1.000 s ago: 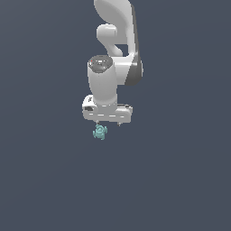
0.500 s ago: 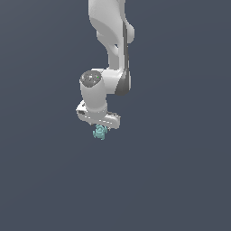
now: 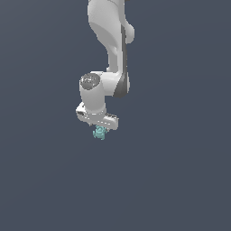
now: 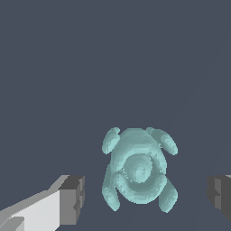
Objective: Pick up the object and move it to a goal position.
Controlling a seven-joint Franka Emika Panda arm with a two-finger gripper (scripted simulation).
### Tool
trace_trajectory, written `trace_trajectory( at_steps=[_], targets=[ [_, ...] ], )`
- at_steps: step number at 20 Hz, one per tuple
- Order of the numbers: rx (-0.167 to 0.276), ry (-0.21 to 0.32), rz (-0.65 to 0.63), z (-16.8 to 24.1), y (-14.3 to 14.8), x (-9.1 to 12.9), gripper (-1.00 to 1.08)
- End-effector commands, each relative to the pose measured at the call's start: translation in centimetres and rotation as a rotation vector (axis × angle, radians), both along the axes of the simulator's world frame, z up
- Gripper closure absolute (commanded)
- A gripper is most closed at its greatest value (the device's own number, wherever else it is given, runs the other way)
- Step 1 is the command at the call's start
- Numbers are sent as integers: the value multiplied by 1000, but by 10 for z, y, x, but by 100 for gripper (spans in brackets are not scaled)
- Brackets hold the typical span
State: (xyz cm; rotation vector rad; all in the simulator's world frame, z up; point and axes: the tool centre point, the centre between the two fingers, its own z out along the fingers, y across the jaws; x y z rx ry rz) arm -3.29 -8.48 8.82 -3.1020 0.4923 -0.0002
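One teal lumpy object. One white arm, one gripper, two dark fingertips.

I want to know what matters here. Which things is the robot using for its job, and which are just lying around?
For the job:
- the little teal figurine, sitting between the fingers
- the robot's hand, open, its dark finger pads not touching the figurine

Just lying around:
- nothing else shows, only the plain dark grey background

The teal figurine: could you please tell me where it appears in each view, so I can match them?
Exterior view: the teal figurine sits just below the white tool, near the picture's middle.
Wrist view: it fills the lower middle, between the two dark fingertips, apart from both.
Shared landmark: the tool itself.
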Motion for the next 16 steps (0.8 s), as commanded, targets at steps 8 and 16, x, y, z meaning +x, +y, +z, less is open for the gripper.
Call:
trace_trajectory(
  at_steps=[8,16],
  targets=[
    [-1,0,-4,-40,-1,-2,-92],
    [-1,0,-4,-47,-1,-1,108]
  ],
)
